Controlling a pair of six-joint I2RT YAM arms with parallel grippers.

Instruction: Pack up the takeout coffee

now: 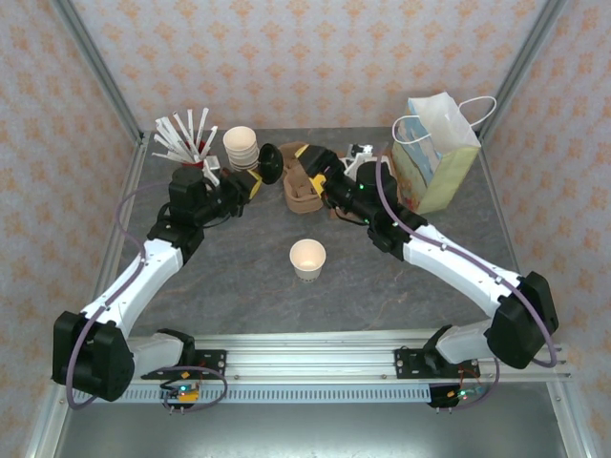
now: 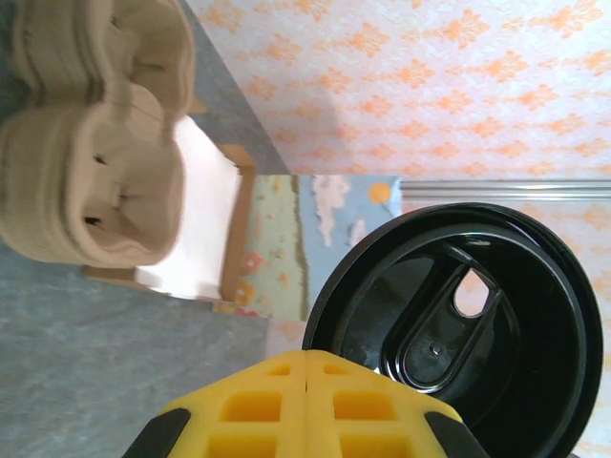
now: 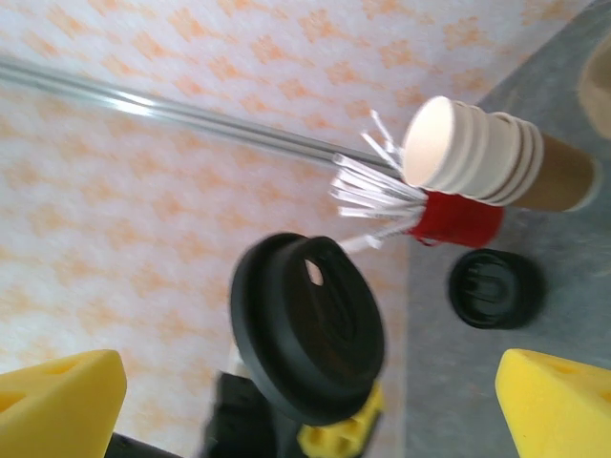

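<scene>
Takeout coffee cup (image 1: pixel 307 258) is seen upright and lidless on the tabletop (image 1: pixel 239 286), just in front of the pulp carrier (image 1: pixel 304 188). Black lid (image 2: pixel 458 324) is pinched at its rim by the left fingers (image 2: pixel 258 405), left of the carrier. Right fingers (image 3: pixel 554 405) are spread wide, high above the carrier.

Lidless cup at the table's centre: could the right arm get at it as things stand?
Probably yes. The right gripper is open and empty, and the cup stands alone on the table, with nothing between them.
</scene>
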